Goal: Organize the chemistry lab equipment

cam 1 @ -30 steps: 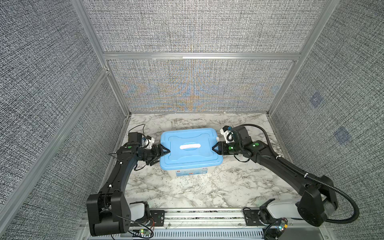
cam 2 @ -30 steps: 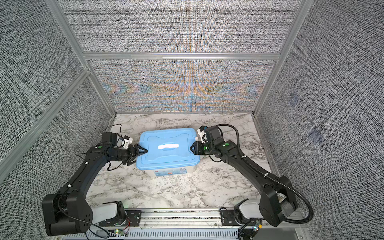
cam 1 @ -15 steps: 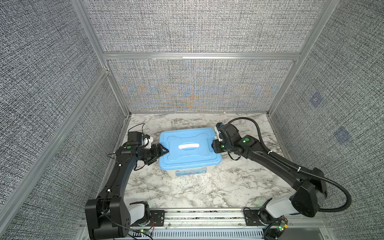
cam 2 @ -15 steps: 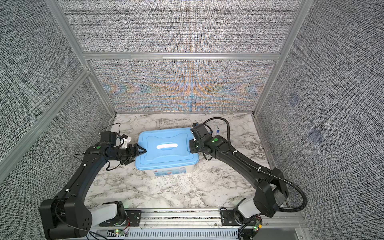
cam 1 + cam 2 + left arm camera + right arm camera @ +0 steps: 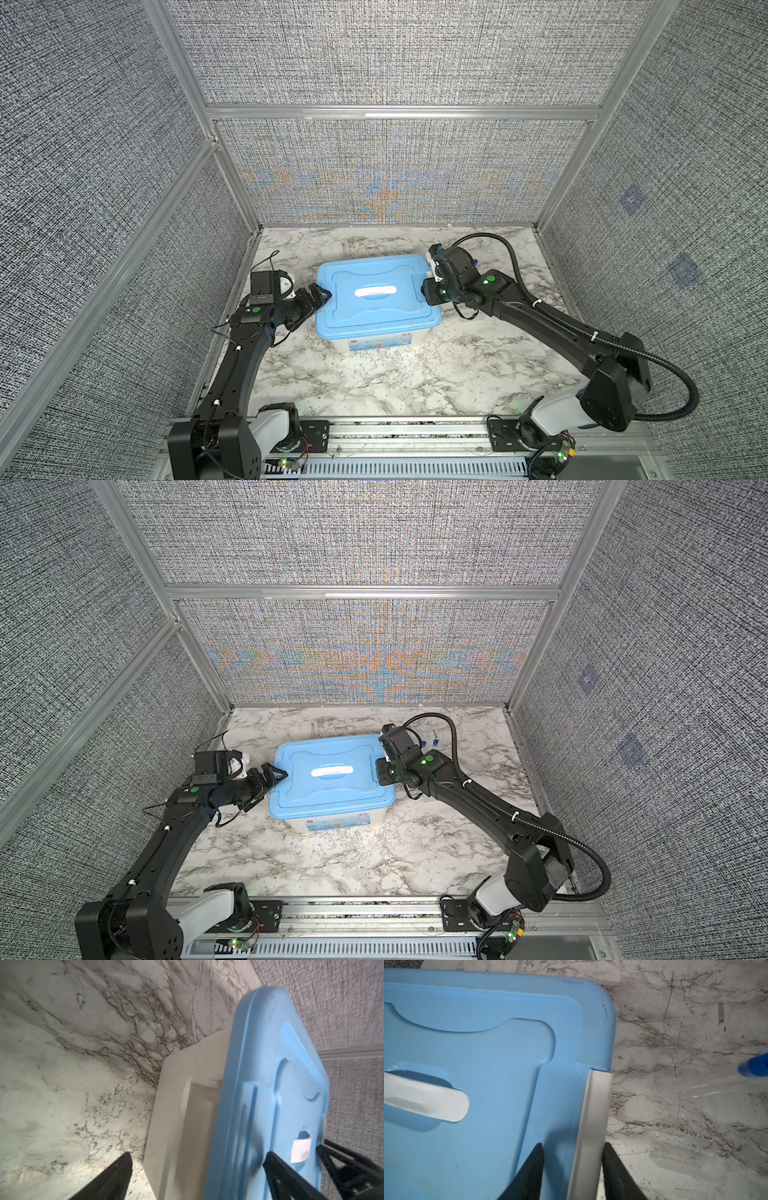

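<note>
A white tub (image 5: 376, 343) stands mid-table with a blue lid (image 5: 374, 309) on it. My left gripper (image 5: 322, 296) (image 5: 197, 1157) is open wide at the lid's left end, one finger above the lid and one beside the tub wall. My right gripper (image 5: 425, 289) (image 5: 573, 1145) is at the lid's right end. Its jaws straddle the white latch (image 5: 591, 1118), the outer finger against it and the inner one apart from it over the lid. Behind the right wrist lie two blue-capped clear tubes (image 5: 430, 743) (image 5: 753, 1068) and a clear plastic well rack (image 5: 683, 1132).
The lid has a white handle (image 5: 375, 291) at its centre. Marble table (image 5: 374, 386) runs in front of the tub. Grey fabric walls close the left, back and right sides. A metal rail (image 5: 395, 432) with both arm bases lines the front edge.
My left gripper has opened wider at the lid's left end. The right wrist has turned at the lid's right end, and its jaws have narrowed round the latch.
</note>
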Tool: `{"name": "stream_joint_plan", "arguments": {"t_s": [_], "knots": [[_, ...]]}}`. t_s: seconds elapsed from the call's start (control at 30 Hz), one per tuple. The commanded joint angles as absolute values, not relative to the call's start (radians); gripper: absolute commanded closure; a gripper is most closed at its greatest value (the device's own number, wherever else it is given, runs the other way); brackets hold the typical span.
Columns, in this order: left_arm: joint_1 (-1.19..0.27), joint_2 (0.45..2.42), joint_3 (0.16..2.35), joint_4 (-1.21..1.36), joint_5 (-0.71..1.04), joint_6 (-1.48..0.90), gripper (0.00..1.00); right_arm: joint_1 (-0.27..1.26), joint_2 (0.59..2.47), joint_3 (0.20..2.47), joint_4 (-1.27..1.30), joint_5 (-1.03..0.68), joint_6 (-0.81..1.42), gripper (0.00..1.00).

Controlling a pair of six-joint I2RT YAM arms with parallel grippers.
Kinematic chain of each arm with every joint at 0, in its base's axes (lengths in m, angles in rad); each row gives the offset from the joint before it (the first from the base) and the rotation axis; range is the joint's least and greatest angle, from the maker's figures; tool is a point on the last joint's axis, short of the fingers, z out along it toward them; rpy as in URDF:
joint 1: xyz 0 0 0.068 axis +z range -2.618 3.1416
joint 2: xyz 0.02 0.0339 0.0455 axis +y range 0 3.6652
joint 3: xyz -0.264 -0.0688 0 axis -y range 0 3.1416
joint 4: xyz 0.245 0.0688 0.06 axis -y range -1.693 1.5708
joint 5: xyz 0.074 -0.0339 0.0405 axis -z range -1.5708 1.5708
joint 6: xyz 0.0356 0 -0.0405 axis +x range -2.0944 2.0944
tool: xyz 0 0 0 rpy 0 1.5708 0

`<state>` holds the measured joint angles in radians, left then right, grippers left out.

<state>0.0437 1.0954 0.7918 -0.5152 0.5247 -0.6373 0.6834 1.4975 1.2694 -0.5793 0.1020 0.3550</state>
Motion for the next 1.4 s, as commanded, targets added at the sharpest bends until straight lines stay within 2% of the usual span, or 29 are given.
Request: {"name": "stream_joint_plan", "arguments": {"t_s": [0.0,0.07,0.2,0.43,0.57,0.7,0.83,1.0,1.13,1.27,1.37], "knots": [[0.058,1.060,0.739,-0.354,0.555,-0.727,0.01,0.687,1.508,1.258,-0.736,0.080,0.324,0.58],[0.064,1.034,0.691,-0.272,0.557,-0.754,0.02,0.686,1.504,1.255,-0.739,0.081,0.323,0.58],[0.079,1.011,0.670,-0.238,0.579,-0.761,0.19,0.685,1.501,1.254,-0.744,0.081,0.324,0.58],[0.080,1.031,0.719,-0.278,0.664,-0.690,0.23,0.684,1.502,1.265,-0.746,0.074,0.329,0.58],[0.078,1.086,0.730,-0.243,0.786,-0.686,0.32,0.684,1.512,1.276,-0.745,0.060,0.334,0.57],[0.077,1.092,0.750,-0.277,0.793,-0.661,0.33,0.683,1.525,1.290,-0.743,0.039,0.341,0.57],[0.077,1.066,0.785,-0.349,0.747,-0.632,0.33,0.683,1.528,1.290,-0.738,0.029,0.349,0.57],[0.079,1.066,0.789,-0.428,0.660,-0.636,0.13,0.681,1.523,1.289,-0.742,0.033,0.346,0.57],[0.079,1.096,0.780,-0.420,0.705,-0.670,0.11,0.679,1.523,1.287,-0.741,0.031,0.346,0.57],[0.081,1.113,0.798,-0.482,0.650,-0.659,0.11,0.676,1.526,1.292,-0.747,0.031,0.341,0.57],[0.083,1.125,0.811,-0.544,0.604,-0.670,0.01,0.677,1.524,1.292,-0.747,0.031,0.338,0.57]]}}
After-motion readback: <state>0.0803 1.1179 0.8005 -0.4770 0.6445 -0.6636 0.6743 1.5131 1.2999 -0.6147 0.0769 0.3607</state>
